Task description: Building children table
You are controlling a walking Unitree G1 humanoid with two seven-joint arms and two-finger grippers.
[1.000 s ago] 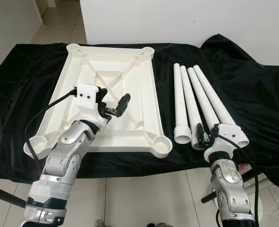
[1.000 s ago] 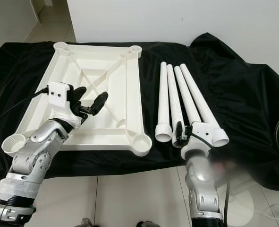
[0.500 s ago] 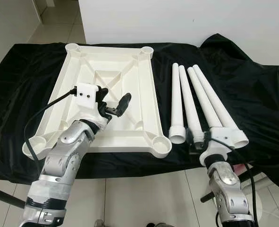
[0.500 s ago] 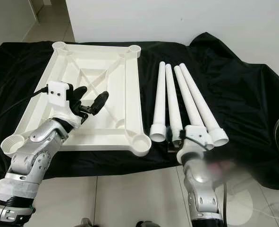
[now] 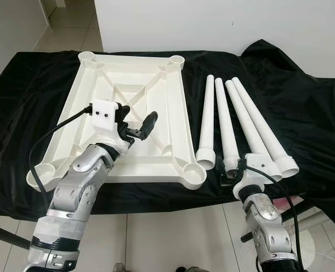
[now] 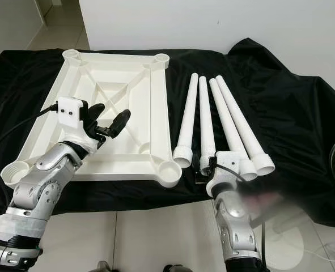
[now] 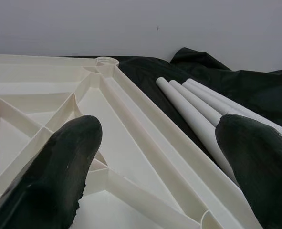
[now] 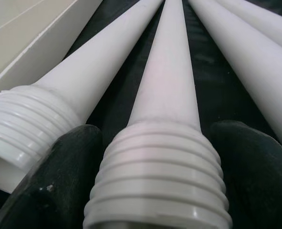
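Four legs [image 5: 235, 127] beside tabletop [image 5: 127, 107]; right end effector [image 8: 155, 191] straddles one.

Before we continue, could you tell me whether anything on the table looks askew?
Yes: the leftmost white plastic leg splays off from its three neighbours, its threaded end toward the white tabletop.

Upturned tabletop [image 5: 130, 122] flat on the cloth [image 5: 37, 96], toward its left side. Right of the tabletop, four legs [image 5: 235, 127] side by side, threaded ends nearest. Left gripper [image 5: 134, 126] over the tabletop's near half, right gripper [image 5: 230, 173] straddling the second leg [image 5: 224, 127] from the tabletop
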